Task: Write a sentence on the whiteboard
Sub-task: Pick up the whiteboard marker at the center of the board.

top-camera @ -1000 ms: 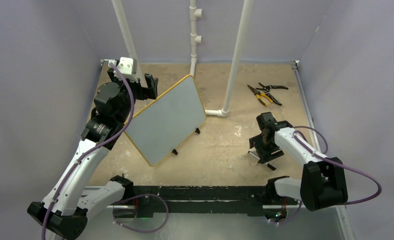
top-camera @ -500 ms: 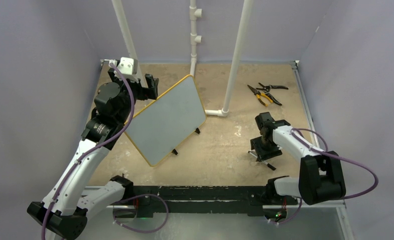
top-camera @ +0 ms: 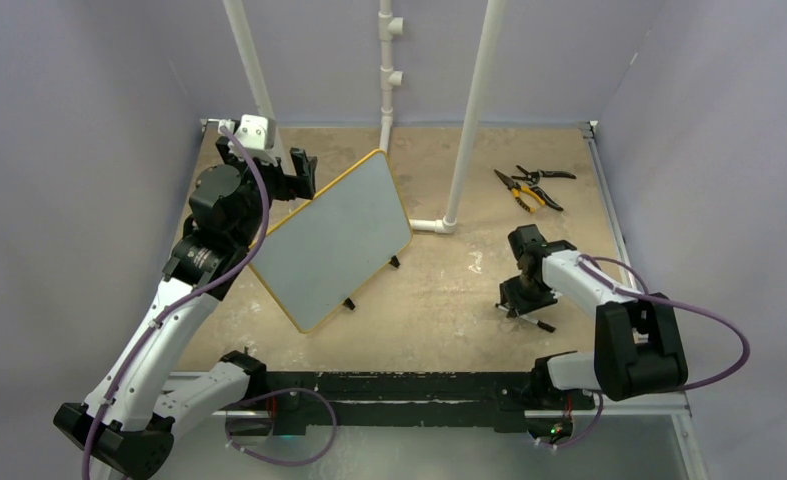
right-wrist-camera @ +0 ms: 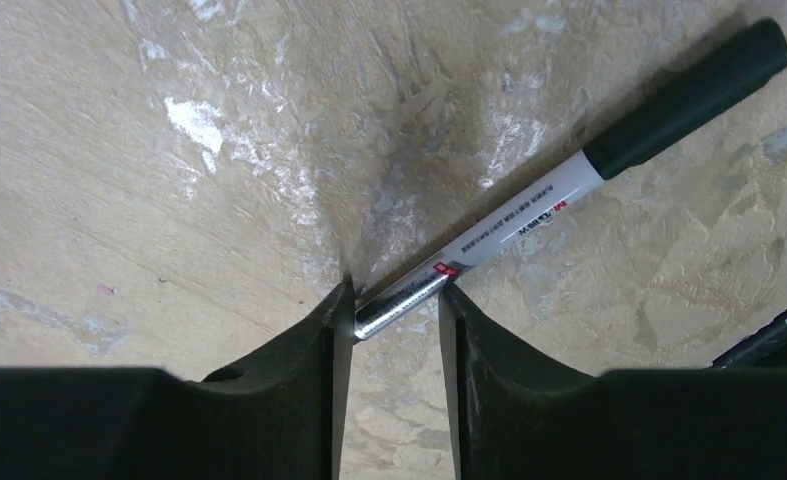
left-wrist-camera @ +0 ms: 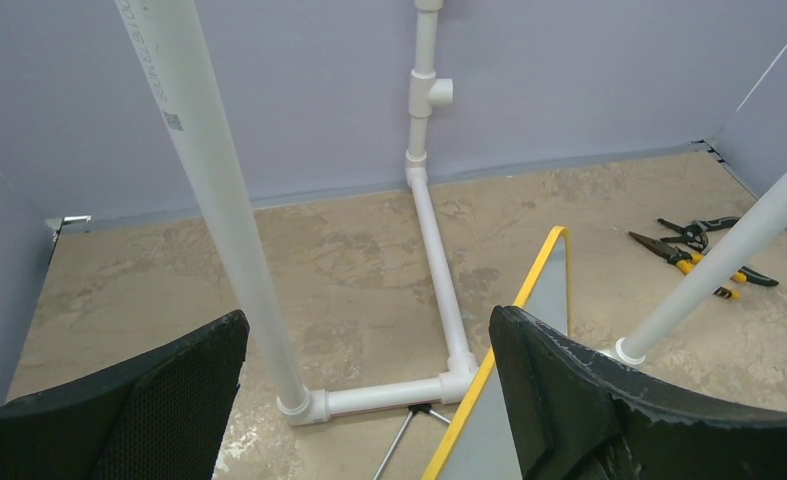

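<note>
The whiteboard [top-camera: 334, 240] stands tilted on its black feet at the middle left, and its face shows no sentence. My left gripper [top-camera: 299, 175] is open at the board's far left corner. In the left wrist view the board's yellow edge [left-wrist-camera: 529, 300] runs beside the right finger, between the wide jaws of my left gripper [left-wrist-camera: 369, 320]. My right gripper [top-camera: 521, 298] is down on the table, closing on the silver end of a white marker with a black cap [right-wrist-camera: 529, 220]. Both tips of my right gripper [right-wrist-camera: 394, 295] are close to it. The marker [top-camera: 541, 325] lies on the table.
A white PVC pipe frame [top-camera: 469, 110] rises behind the board, and its base pipes [left-wrist-camera: 429, 260] lie on the floor. Two pairs of pliers [top-camera: 529, 187] lie at the far right, also in the left wrist view [left-wrist-camera: 694, 250]. Purple walls enclose the table.
My right arm has drawn in and its gripper has shifted slightly left over the marker. The left arm and the whiteboard have not moved.
</note>
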Available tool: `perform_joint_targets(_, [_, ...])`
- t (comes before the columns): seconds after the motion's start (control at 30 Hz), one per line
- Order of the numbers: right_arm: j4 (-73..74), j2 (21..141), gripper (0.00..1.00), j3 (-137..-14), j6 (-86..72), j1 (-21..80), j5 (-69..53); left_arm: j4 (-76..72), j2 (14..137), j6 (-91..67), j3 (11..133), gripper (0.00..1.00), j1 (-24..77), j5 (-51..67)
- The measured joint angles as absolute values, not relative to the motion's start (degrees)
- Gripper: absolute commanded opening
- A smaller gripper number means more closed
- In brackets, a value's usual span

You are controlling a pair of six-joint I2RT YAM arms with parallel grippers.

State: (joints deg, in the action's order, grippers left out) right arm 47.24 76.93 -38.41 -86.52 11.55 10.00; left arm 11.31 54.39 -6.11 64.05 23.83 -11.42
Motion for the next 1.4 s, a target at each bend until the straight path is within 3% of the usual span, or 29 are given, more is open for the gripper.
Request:
perform_joint_targets(0.07, [47.0,77.2,0.19,-38.5,-85.8,11.6,9.5,11.3,54.4,-6.1,64.1,0.9,23.9,-11.4])
perform_joint_targets(0.13, [45.9,77.3,0.01,-38.5,-85.0,11.6,8.8,11.3,54.4,-6.1,64.1,0.9,24.0,-11.6])
perform_joint_targets(0.17, [45.1,77.3,0.0,-38.5,-84.4,11.6,8.4,11.3,54.4,-6.1,64.1,0.9,24.1,-11.6])
perform_joint_targets(0.7, [30.4,78.0,0.0,-39.5,-67.8,17.8,9.2,13.5,56.9,-6.4,68.9,0.89,24.1,-9.3])
perform_joint_targets(1.07, [18.2,60.9,0.0,-30.2,-56.2,25.5,2.9,15.5,64.9,-11.8,76.4,0.83,25.1,4.8])
perform_joint_targets(1.4, [7.9,43.2,0.0,-25.7,-47.9,33.3,-6.1,9.2,70.2,-23.5,75.1,0.83,29.3,21.1])
